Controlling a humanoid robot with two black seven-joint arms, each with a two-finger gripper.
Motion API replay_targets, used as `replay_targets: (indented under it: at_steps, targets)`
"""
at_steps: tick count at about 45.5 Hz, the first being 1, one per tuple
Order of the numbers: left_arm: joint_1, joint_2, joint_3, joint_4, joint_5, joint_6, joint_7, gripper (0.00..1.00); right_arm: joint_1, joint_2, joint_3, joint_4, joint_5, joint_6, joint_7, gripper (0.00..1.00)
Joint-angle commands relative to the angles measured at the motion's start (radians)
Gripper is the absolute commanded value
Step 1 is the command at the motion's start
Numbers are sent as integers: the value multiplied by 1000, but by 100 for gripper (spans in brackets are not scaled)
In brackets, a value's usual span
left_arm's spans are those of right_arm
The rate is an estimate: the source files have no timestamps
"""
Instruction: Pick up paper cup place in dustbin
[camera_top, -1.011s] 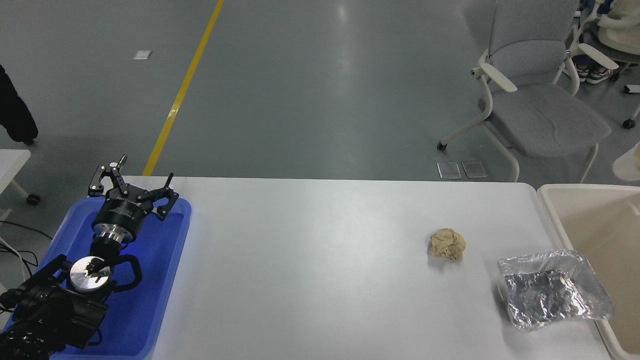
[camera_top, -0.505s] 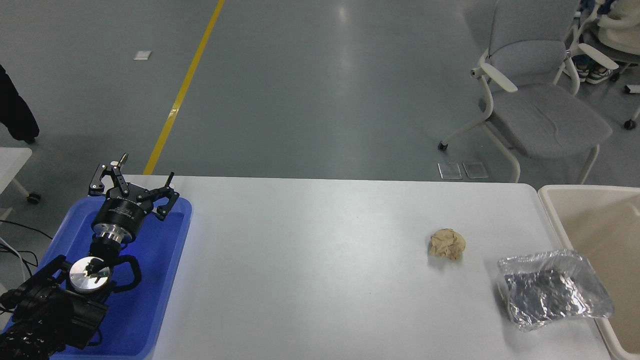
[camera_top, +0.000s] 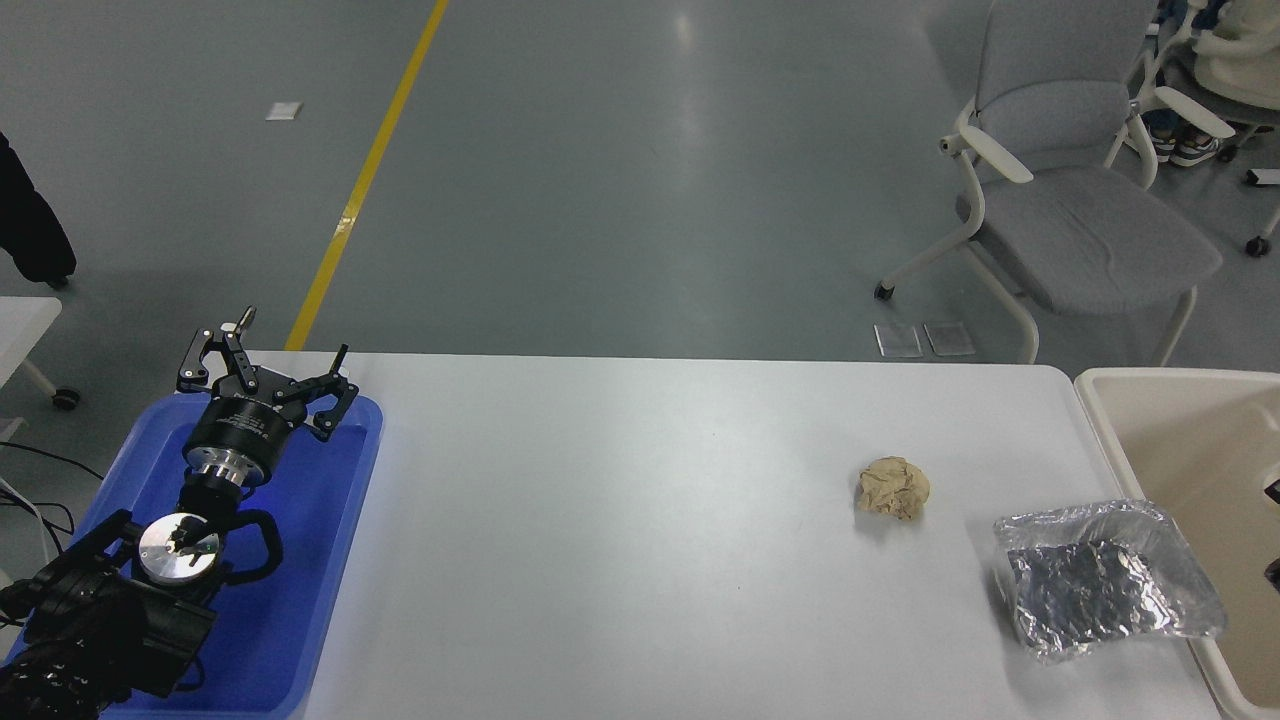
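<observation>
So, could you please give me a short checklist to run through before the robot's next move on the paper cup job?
1. Paper cup located: not ok; none shows on the table.
2. Dustbin within view: ok, at the table's right end, partly cut off.
3. Right gripper ready: cannot tell; only dark specks show at the right edge.
4. Left gripper parked: ok, open, over the blue tray.
5. Distractors: ok, the tan paper ball and foil bag lie apart; the bag touches the bin's rim.
</observation>
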Motion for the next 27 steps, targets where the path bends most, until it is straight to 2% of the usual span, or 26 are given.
replay_targets:
  at_steps: [1, 14, 18, 24, 26, 27]
  targets:
    - [0, 0, 0, 0, 1, 0, 0, 100, -28, 18, 12, -11, 14, -13, 0, 0]
    - [0, 0, 0, 0, -1, 0, 0, 100, -28, 18, 12, -11, 14, -13, 0, 0]
    - [0, 0, 0, 0, 1, 0, 0, 100, -28, 18, 12, -11, 15, -18, -1, 30]
    - [0, 0, 0, 0, -1, 0, 0, 100, -27, 18, 10, -13, 15, -18, 0, 84]
    - [0, 0, 0, 0, -1, 0, 0, 100, -27, 18, 10, -13, 15, -21, -1, 97]
    - [0, 0, 0, 0, -1, 0, 0, 100, -27, 17, 10, -13, 14, -24, 0, 99]
